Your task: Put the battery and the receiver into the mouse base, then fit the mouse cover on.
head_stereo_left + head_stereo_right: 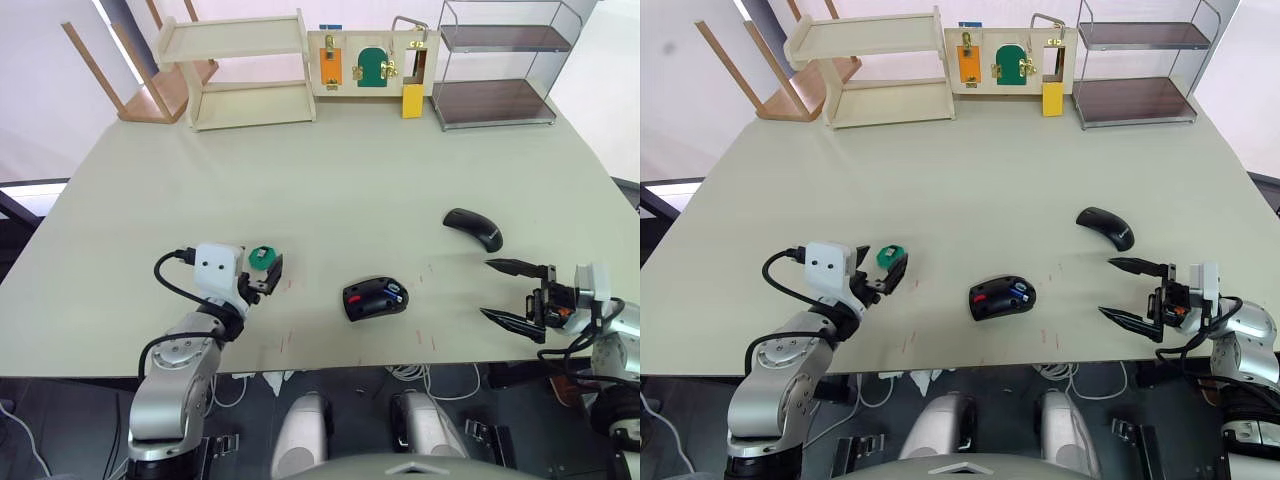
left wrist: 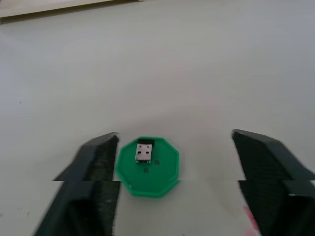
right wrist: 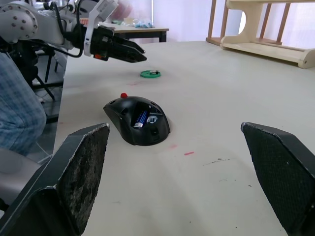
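Note:
The black mouse base (image 1: 375, 298) lies near the table's front middle, its red and dark insides exposed. The blue battery (image 3: 141, 118) sits inside it. Further back and to the right rests the mouse cover (image 1: 473, 228), a smooth black shell. The tiny receiver (image 2: 143, 151) lies on a green disc (image 2: 147, 167) at the front left. My left gripper (image 2: 175, 137) is open, and the disc sits between its fingers, close to one of them. My right gripper (image 1: 488, 288) hangs open and empty to the right of the mouse base, its tips pointing toward it.
Along the far edge stand a wooden shelf (image 1: 240, 70), a latch board (image 1: 370, 62) and a metal rack (image 1: 500, 65). Small red marks (image 1: 430, 268) dot the table around the mouse base. A person's checked sleeve (image 3: 15, 98) shows beside the table.

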Controlling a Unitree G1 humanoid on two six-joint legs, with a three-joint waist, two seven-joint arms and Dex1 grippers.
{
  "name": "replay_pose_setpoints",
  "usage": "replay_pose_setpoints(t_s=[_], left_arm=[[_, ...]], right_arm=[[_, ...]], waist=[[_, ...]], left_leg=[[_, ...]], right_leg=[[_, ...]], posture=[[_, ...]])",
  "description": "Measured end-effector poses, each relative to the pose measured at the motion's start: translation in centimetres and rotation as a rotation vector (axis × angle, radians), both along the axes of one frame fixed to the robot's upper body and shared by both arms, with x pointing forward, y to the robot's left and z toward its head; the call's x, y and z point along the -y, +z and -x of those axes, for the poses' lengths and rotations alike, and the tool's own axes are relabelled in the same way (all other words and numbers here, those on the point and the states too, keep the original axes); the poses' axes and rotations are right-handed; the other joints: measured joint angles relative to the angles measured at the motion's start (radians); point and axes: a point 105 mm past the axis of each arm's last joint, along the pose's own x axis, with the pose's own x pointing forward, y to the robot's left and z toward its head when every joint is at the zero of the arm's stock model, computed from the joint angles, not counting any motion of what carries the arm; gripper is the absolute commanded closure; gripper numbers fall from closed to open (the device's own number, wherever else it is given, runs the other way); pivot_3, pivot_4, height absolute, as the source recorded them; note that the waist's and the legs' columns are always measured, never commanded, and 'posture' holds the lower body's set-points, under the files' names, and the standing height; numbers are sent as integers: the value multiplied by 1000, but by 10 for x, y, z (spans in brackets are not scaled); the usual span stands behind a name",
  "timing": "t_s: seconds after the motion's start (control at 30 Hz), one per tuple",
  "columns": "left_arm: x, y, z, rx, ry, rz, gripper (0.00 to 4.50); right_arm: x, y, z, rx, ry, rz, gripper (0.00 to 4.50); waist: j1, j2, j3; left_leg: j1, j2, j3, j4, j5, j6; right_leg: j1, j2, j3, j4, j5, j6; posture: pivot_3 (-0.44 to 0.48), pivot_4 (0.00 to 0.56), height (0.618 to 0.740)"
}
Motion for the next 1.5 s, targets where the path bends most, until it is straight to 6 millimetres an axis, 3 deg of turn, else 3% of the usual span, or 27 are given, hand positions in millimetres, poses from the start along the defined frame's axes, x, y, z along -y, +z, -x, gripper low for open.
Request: replay_pose_setpoints(t_s=[0.03, 0.43, 0.57, 1.5], left_arm=[[-1, 0, 0, 0, 3, -1, 2256], [-4, -4, -10, -124, 0, 17, 2256], [-5, -7, -11, -141, 3, 20, 3110], [-10, -13, -21, -205, -7, 23, 3110]], right_arm=[[0, 0, 0, 0, 0, 0, 0], [-1, 2, -2, 10, 3, 0, 0], [-1, 2, -2, 10, 3, -2, 0], [-4, -1, -2, 3, -7, -19, 0]], waist=[[-1, 0, 0], [-1, 0, 0], [-1, 0, 0], [-1, 0, 0]], left_leg=[[0, 0, 0, 0, 0, 0], [0, 0, 0, 0, 0, 0], [0, 0, 0, 0, 0, 0], [0, 0, 0, 0, 0, 0]], right_leg=[[0, 0, 0, 0, 0, 0], [0, 0, 0, 0, 0, 0], [0, 0, 0, 0, 0, 0], [0, 0, 0, 0, 0, 0]], posture=[[0, 150, 740], [0, 150, 740], [0, 150, 740], [0, 150, 740]])
